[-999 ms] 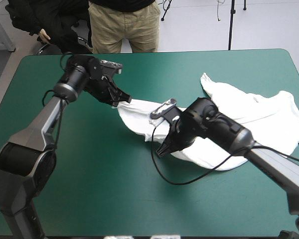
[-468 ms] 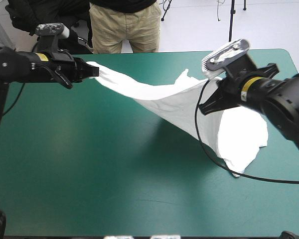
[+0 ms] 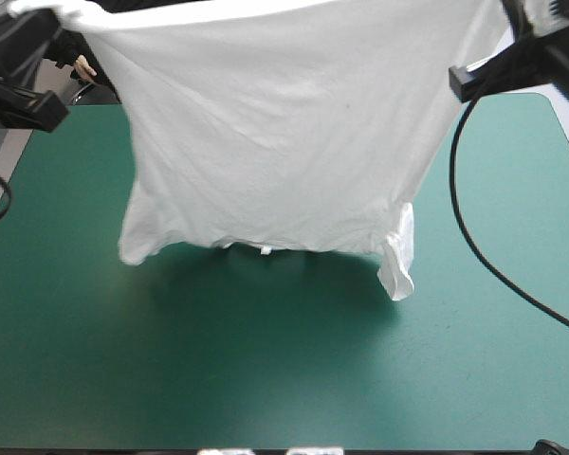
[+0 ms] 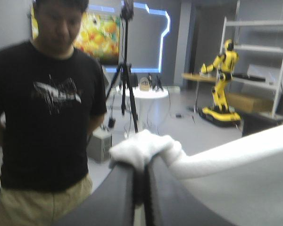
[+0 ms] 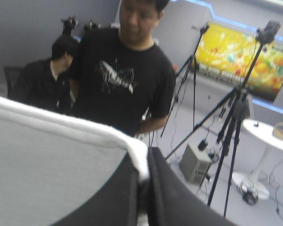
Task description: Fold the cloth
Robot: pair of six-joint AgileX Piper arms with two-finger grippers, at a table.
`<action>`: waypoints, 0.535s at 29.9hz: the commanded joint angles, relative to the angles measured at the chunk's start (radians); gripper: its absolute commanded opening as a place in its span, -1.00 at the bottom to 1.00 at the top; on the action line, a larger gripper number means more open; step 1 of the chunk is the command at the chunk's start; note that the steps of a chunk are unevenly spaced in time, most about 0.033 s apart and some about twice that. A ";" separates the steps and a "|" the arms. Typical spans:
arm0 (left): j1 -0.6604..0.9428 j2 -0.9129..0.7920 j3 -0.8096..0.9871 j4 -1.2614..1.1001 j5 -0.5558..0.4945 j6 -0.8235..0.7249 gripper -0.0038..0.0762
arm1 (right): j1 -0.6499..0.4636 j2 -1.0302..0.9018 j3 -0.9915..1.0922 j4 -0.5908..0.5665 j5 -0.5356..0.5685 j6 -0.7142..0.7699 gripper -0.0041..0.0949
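Note:
The white T-shirt (image 3: 275,123) hangs spread like a curtain over the middle of the table. It is stretched between my two raised grippers. My left gripper (image 3: 49,13) pinches its upper corner on the left. My right gripper (image 3: 504,11) pinches the upper corner on the right. The collar edge sits close above the teal-green cover, and a sleeve (image 3: 396,265) dangles at the lower right. In the left wrist view the black fingers (image 4: 127,197) are shut on a bunched white fold (image 4: 146,148). In the right wrist view the right gripper (image 5: 142,181) is shut on the taut white edge (image 5: 61,127).
The teal-green cover (image 3: 266,379) lies bare in front of the hanging shirt and to both sides. The shirt casts a shadow (image 3: 266,284) under its collar end. The far part of the table is hidden behind the cloth.
Earlier the shirt lay crumpled on the table with both grippers on it. Both arms then rose and moved apart, lifting it and stretching it into a hanging sheet.

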 commanded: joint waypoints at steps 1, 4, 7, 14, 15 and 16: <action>-0.002 -0.037 -0.023 -0.025 -0.218 0.024 -0.95 | -0.007 -0.021 -0.070 -0.042 -0.185 -0.042 -0.95; -0.002 -0.043 -0.034 -0.041 -0.289 0.079 -0.95 | -0.007 -0.021 -0.090 -0.042 -0.251 -0.050 -0.95; -0.002 -0.037 -0.071 -0.051 -0.292 0.092 -0.95 | -0.007 -0.021 -0.106 -0.030 -0.268 -0.048 -0.95; -0.002 0.020 -0.078 -0.014 -0.294 0.092 -0.95 | -0.007 0.024 -0.106 -0.050 -0.183 -0.015 -0.95; -0.002 0.042 -0.078 -0.005 -0.299 0.092 -0.95 | -0.007 0.039 -0.106 -0.091 -0.170 0.023 -0.95; -0.002 0.069 -0.078 0.002 -0.314 0.092 -0.95 | -0.007 0.060 -0.106 -0.156 -0.161 0.077 -0.95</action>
